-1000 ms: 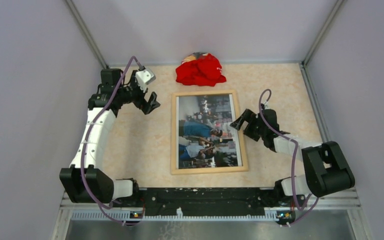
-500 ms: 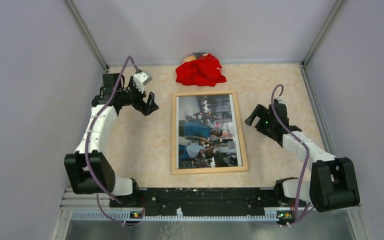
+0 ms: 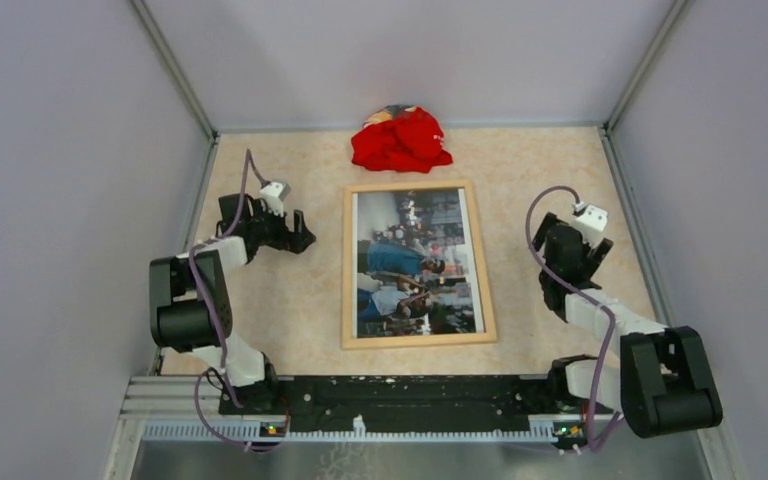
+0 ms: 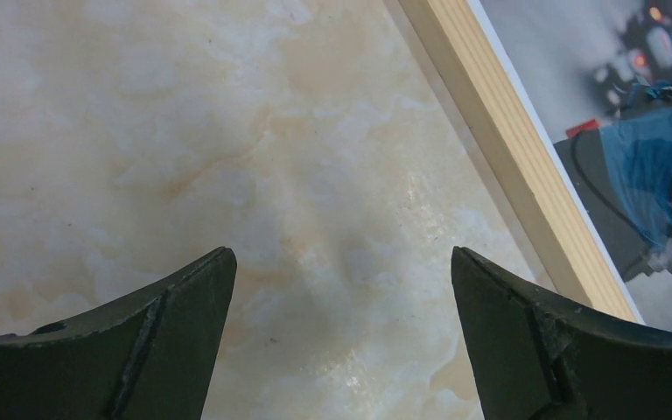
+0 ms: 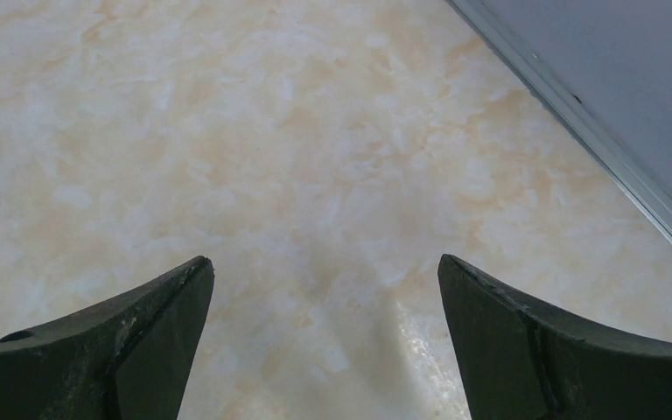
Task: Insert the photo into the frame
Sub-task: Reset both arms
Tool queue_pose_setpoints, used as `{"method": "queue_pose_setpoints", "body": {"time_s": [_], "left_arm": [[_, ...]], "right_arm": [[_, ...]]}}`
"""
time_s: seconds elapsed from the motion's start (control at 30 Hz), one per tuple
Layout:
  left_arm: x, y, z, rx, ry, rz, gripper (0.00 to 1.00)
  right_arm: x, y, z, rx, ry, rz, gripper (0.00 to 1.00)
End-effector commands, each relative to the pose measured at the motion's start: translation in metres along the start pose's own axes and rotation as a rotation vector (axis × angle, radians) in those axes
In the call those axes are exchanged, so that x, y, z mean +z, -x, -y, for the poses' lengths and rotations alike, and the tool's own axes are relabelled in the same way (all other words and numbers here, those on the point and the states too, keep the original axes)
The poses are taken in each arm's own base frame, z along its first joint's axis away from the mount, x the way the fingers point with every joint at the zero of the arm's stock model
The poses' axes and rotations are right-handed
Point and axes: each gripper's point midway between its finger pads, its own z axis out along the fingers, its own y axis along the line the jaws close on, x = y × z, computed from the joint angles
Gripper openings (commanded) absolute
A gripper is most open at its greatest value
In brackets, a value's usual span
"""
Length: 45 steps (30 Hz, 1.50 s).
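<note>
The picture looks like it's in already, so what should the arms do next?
Probably just draw both arms back to rest. The photo lies flat inside the frame, and the left gripper and right gripper are open, empty and clear of it.

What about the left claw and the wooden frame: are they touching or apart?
Apart. The top external view shows a strip of bare table between the open left claw and the frame's left side.
</note>
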Motion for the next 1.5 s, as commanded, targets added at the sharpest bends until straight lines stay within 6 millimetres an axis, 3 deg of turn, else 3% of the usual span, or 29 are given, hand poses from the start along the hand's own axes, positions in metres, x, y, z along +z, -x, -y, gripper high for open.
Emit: {"method": "queue_pose_setpoints", "body": {"time_s": [0.0, 0.23, 0.37, 0.53, 0.6, 0.7, 0.77, 0.83, 0.87, 0.93, 1.47], "left_arm": [[0.0, 0.044, -0.016, 0.091, 0.097, 0.272, 0.99], [0.005, 0.026, -0.014, 0.049, 0.094, 0.331, 0.99], [-0.012, 0.024, 0.002, 0.137, 0.103, 0.432, 0.99], [-0.035, 0.019, 0.025, 0.249, 0.141, 0.545, 0.99], [-0.041, 0.017, 0.023, 0.241, 0.197, 0.57, 0.99], [-0.032, 0.018, 0.023, 0.27, 0.217, 0.602, 0.99], [-0.017, 0.01, 0.015, 0.224, 0.235, 0.491, 0.99], [-0.017, 0.015, 0.015, 0.243, 0.257, 0.497, 0.99], [-0.019, 0.017, 0.016, 0.254, 0.26, 0.517, 0.99], [-0.02, 0.017, 0.017, 0.255, 0.261, 0.526, 0.99], [-0.016, 0.014, 0.014, 0.24, 0.258, 0.493, 0.99]], "right_arm": [[0.007, 0.032, 0.011, 0.077, -0.045, 0.22, 0.99], [0.013, 0.027, 0.017, 0.087, -0.071, 0.279, 0.99], [0.006, 0.029, 0.025, 0.132, -0.063, 0.359, 0.99], [-0.002, 0.03, 0.002, 0.062, 0.108, 0.395, 0.99], [-0.009, 0.027, -0.013, 0.011, 0.213, 0.412, 0.99], [-0.019, 0.028, -0.022, -0.043, 0.296, 0.498, 0.99], [-0.022, 0.023, -0.021, -0.053, 0.286, 0.489, 0.99], [-0.004, 0.016, -0.024, -0.068, 0.249, 0.407, 0.99], [0.008, 0.022, -0.03, -0.07, 0.23, 0.378, 0.99], [0.014, 0.017, -0.026, -0.032, 0.238, 0.336, 0.99], [0.016, 0.017, -0.024, -0.027, 0.23, 0.334, 0.99]]}}
